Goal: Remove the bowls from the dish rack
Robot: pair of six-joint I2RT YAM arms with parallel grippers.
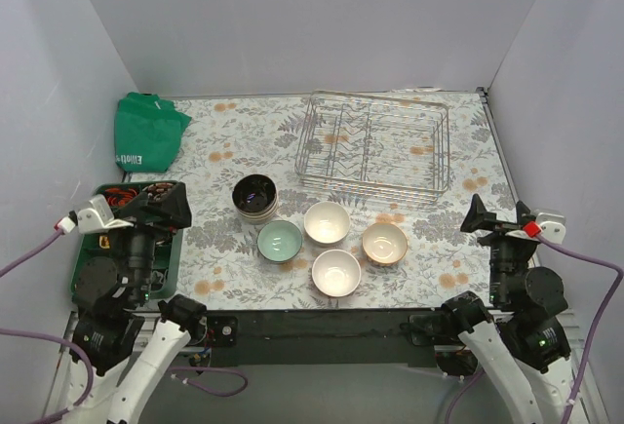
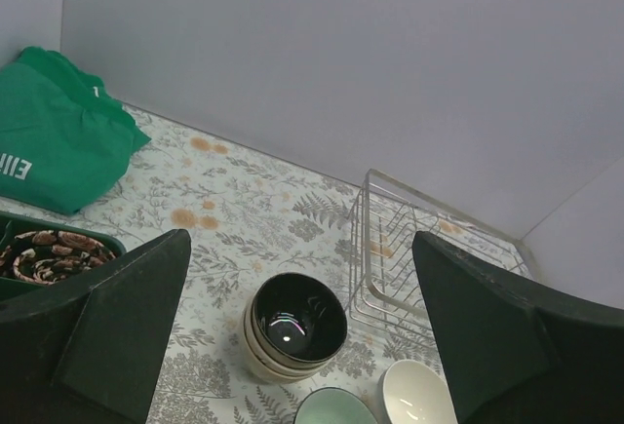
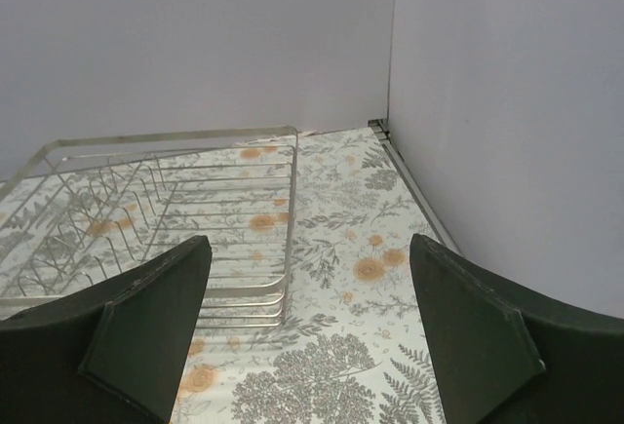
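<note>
From above, you see the rectangular silver wire dish rack (image 1: 372, 143) toward the bench's far right corner. The small round ceramic bowls sit between it and the near edge: a stack with a glossy black inside (image 1: 254, 197), a pale teal bowl (image 1: 280, 242), a white bowl (image 1: 327, 222), a second white bowl (image 1: 336, 272) and a beige-tan bowl (image 1: 384, 244). In your left wrist view the left gripper (image 2: 300, 249) is spread wide, holding nothing, toward the near left corner; in your right wrist view the right gripper (image 3: 309, 249) is likewise spread and bare by the right edge.
</note>
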